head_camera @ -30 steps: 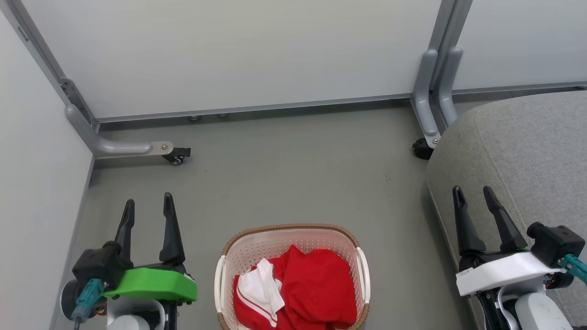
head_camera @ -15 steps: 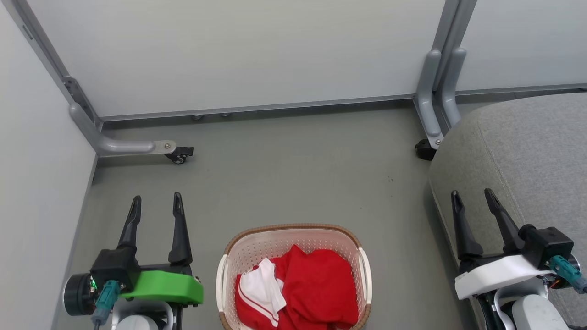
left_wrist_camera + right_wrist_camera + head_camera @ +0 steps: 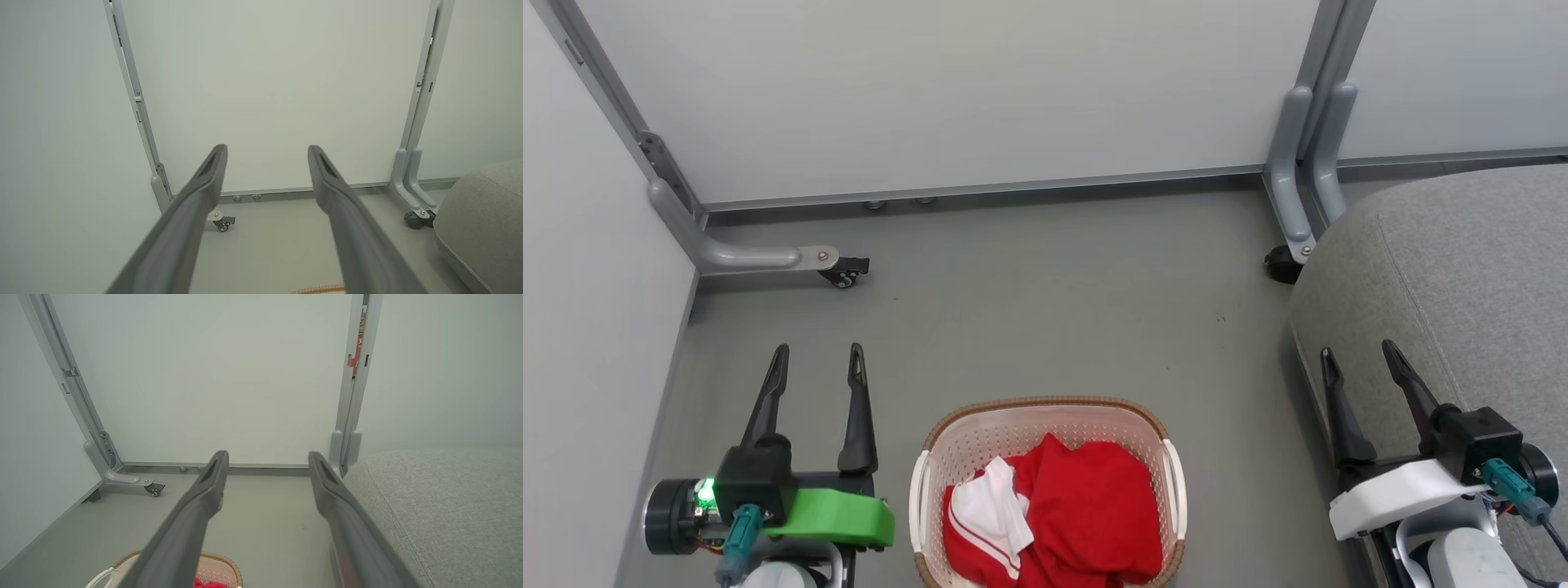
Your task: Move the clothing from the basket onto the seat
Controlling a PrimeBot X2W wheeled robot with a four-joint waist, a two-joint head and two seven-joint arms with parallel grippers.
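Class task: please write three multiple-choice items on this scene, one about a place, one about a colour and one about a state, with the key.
1. Where does the basket stand relative to the left gripper and the right gripper in the head view?
A. Left of both
B. Between them
C. Right of both

2. What colour is most of the clothing in the basket?
A. Red
B. Blue
C. Green

3. How do the fingers of the two grippers stand?
A. Both pairs shut
B. One pair shut on the clothing
C. Both pairs open, holding nothing

Key:
1 B, as a gripper shows on either side of the basket.
2 A, as the heap is bright red with a small white part.
3 C, as each pair of fingers stands apart with only air between.
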